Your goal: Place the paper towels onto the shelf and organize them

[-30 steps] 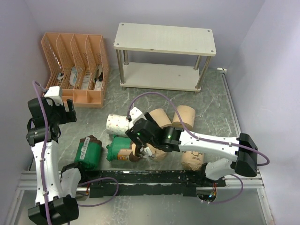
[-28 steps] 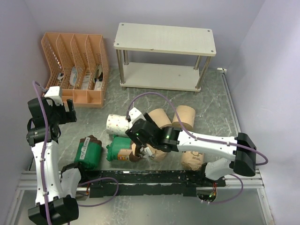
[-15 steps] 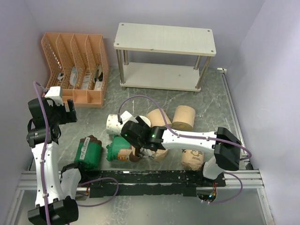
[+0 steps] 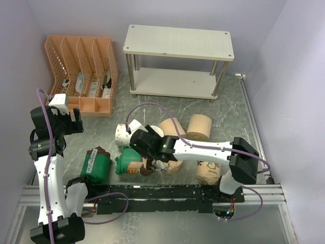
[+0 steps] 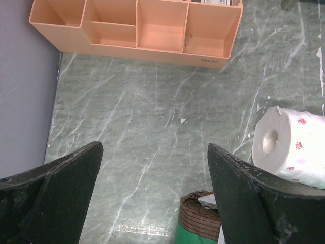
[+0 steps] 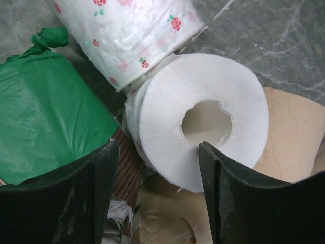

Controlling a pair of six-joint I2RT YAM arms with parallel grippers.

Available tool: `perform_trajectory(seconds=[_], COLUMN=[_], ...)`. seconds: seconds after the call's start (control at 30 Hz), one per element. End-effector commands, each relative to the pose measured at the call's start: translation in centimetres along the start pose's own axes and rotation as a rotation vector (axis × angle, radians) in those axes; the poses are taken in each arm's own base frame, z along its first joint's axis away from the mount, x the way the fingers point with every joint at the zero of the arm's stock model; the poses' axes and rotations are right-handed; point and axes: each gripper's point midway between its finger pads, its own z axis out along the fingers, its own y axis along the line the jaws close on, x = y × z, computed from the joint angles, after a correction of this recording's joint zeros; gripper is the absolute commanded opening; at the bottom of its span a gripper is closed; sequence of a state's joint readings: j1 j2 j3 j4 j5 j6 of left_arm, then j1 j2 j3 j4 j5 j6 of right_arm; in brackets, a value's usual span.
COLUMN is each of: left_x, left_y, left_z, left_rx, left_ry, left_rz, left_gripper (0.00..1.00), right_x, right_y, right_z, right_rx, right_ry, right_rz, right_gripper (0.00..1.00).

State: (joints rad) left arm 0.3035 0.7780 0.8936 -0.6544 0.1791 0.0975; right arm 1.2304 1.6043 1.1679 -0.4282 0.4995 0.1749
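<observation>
Left arm: upright at the left edge, tool wide open above the worktop.
Right arm: stretched low leftward, tool open over a white roll.
Paper towels: clustered on worktop, before the shelf.

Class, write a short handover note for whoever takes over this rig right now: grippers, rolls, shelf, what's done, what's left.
Left gripper: open, empty, above the table near the orange organizer.
Right gripper: open over a white roll, not yet clamped.
Rolls all lie on the table before the shelf: second white roll, green-wrapped rolls, tan rolls, brown printed roll.
Done: nothing shelved; both boards bare.
Left: shelve and arrange every roll.
</observation>
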Motion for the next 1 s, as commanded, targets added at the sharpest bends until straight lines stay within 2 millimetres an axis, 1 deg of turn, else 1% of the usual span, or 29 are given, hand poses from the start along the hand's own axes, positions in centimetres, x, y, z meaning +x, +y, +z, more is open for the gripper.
perform_trajectory(seconds=[0.0,0.07,0.17,0.23,0.3,0.33,0.37,0.4,0.53,0.7,0.8,0.87,0.97], left_x=[-1.0,-1.0,-0.8,-0.8,-0.8,-0.8,-0.8,-0.8,-0.8,-0.8,-0.8,-0.9,-0.9], left_y=[0.0,0.0,0.0,0.0,-0.1,-0.1,-0.1,-0.1,-0.1,-0.3,-0.3,-0.3,-0.3], left_z=[-0.3,-0.3,-0.2,-0.2,-0.2,-0.2,-0.2,-0.2,-0.2,-0.2,-0.2,-0.3,-0.2], left_rx=[-0.005,-0.004,-0.005,0.0,0.001,0.001,0.003,0.003,0.003,0.01,0.009,0.011,0.011], left_ry=[-0.042,-0.041,-0.037,-0.037,-0.037,-0.036,-0.037,-0.039,-0.037,-0.037,-0.039,-0.04,-0.039], left_rz=[0.016,0.016,0.022,0.024,0.024,0.023,0.024,0.024,0.025,0.027,0.029,0.029,0.029], left_gripper=[0.95,0.95,0.95,0.95,0.95,0.95,0.95,0.95,0.95,0.95,0.95,0.95,0.95], right_x=[0.2,0.6,1.1,1.1,1.1,1.0,1.0,1.1,1.0,0.3,0.0,-0.9,-3.7], right_y=[0.3,0.6,1.1,1.2,1.1,0.9,0.8,0.7,-0.4,-2.1,-3.3,-4.6,-6.7], right_z=[1.2,1.8,2.5,2.7,2.7,2.6,2.5,2.4,1.3,-0.7,-1.4,-2.3,-4.2], right_rx=[-0.014,-0.022,-0.036,-0.033,-0.033,-0.035,-0.039,-0.045,-0.052,-0.052,-0.012,0.04,0.107], right_ry=[0.017,0.033,0.059,0.071,0.072,0.073,0.074,0.079,0.083,0.067,0.066,0.06,0.016], right_rz=[-0.018,-0.03,-0.052,-0.059,-0.064,-0.063,-0.058,-0.055,-0.038,-0.01,-0.011,-0.015,-0.026], right_gripper=[0.64,0.58,0.43,0.37,0.26,0.19,0.03,0.0,0.0,0.0,0.0,0.0,0.0])
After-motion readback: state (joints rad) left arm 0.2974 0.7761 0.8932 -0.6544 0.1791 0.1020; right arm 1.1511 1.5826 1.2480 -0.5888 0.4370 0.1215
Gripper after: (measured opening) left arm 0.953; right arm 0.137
